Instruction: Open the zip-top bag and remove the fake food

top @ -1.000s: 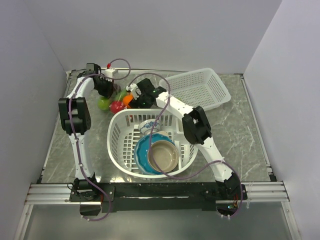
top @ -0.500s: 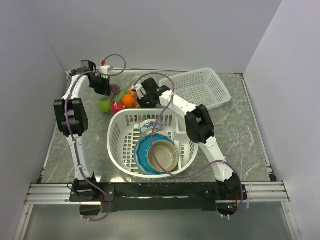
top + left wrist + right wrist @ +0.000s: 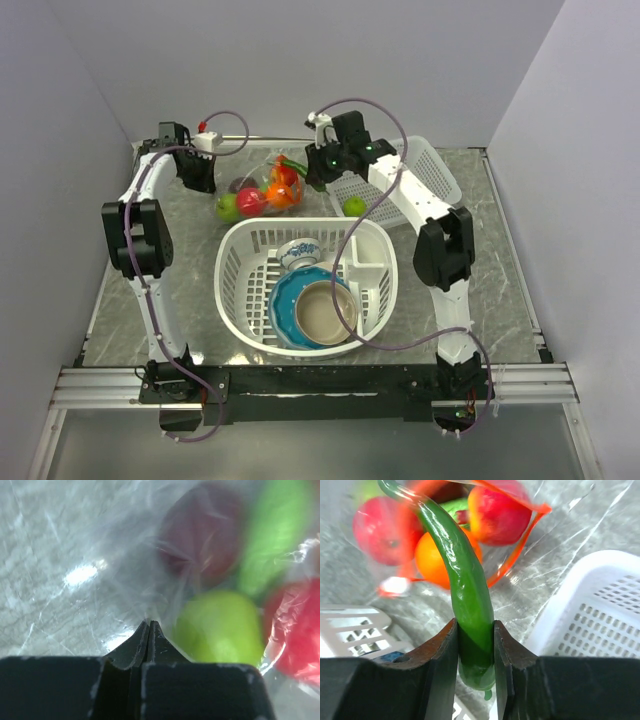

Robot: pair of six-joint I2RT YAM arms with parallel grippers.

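Note:
The zip-top bag (image 3: 262, 178) lies at the back left of the table with its red zip strip (image 3: 521, 544) gaping open. My left gripper (image 3: 149, 624) is shut on the bag's clear plastic at its left end; it also shows in the top view (image 3: 199, 180). Inside the bag are the fake food pieces: a green fruit (image 3: 220, 627), a maroon one (image 3: 200, 535), a red one (image 3: 250, 202) and an orange (image 3: 432, 557). My right gripper (image 3: 475, 626) is shut on a long green pepper (image 3: 465, 575) that reaches from the bag's mouth. A small green fruit (image 3: 352, 206) lies loose in the white mesh tray.
A white round basket (image 3: 235, 290) with a blue plate and bowls stands in the middle. A white mesh tray (image 3: 415, 175) sits at the back right, close to my right gripper (image 3: 316, 172). Walls close in the left, back and right sides.
My right gripper has moved back and right from the bag, holding the green pepper. The bag and fruits have shifted right. A loose green fruit now shows inside the mesh tray.

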